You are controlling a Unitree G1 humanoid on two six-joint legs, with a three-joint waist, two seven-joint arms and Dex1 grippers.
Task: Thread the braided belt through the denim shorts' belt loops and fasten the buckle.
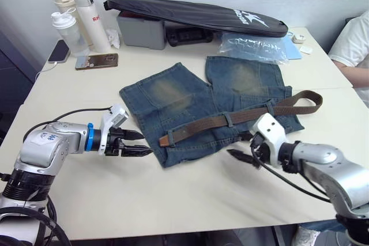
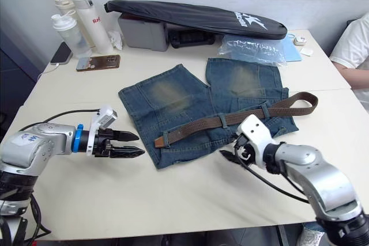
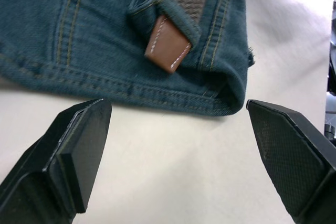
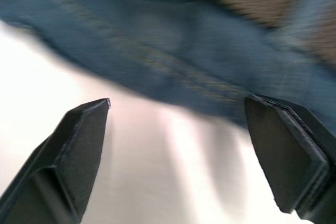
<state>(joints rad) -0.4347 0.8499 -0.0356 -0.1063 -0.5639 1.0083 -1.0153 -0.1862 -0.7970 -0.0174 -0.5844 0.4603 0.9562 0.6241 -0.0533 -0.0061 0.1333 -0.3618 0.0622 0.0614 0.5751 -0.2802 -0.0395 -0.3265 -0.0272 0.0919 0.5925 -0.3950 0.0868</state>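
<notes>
Denim shorts (image 1: 207, 108) mid-table, braided belt (image 1: 242, 114) across waistband; bottles (image 1: 78, 18) far left, bag (image 1: 196, 12) behind

**Office or meeting room**

A wide cream surface (image 1: 190, 200) against a plain white wall suggests an office. At ten o'clock stand drink bottles (image 1: 72, 30) and phones (image 1: 96, 61); at twelve lie a grey box (image 1: 140, 31) and black bag (image 1: 196, 14).

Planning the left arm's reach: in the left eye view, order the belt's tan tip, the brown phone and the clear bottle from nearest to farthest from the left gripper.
1. Belt's tan tip, beside the left gripper.
2. Brown phone, farther back.
3. Clear bottle, near the table's back corner.
</notes>
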